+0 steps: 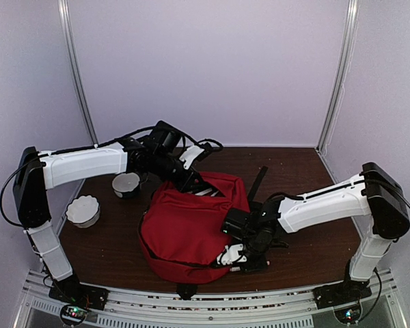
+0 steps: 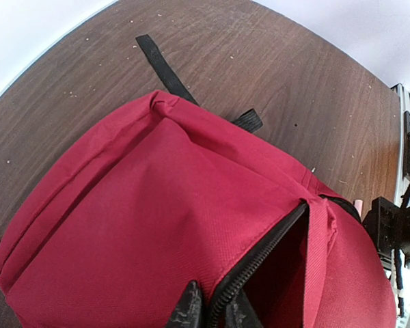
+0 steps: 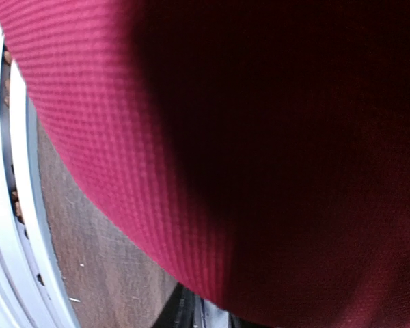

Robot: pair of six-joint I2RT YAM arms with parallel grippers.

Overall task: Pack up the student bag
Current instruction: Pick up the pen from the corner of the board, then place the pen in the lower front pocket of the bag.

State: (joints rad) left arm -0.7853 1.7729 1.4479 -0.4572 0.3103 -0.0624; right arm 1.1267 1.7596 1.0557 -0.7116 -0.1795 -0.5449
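The student bag (image 1: 188,229), a large red backpack, lies in the middle of the table. Its black zipper trim (image 2: 260,256) runs along a gaping opening. My left gripper (image 1: 195,183) is at the bag's far top edge. In the left wrist view this gripper (image 2: 215,314) is slightly open, with one dark fingertip on each side of the zipper trim. My right gripper (image 1: 240,258) is pressed against the bag's near right corner. Red fabric (image 3: 260,137) fills the right wrist view. Both dark fingertips show at the bottom edge, with something pale between them.
A white cup (image 1: 126,184) and a scalloped white bowl (image 1: 83,210) stand left of the bag. A black strap (image 1: 257,183) trails off the bag toward the back right. The table's metal rail (image 3: 14,205) runs close by the right gripper.
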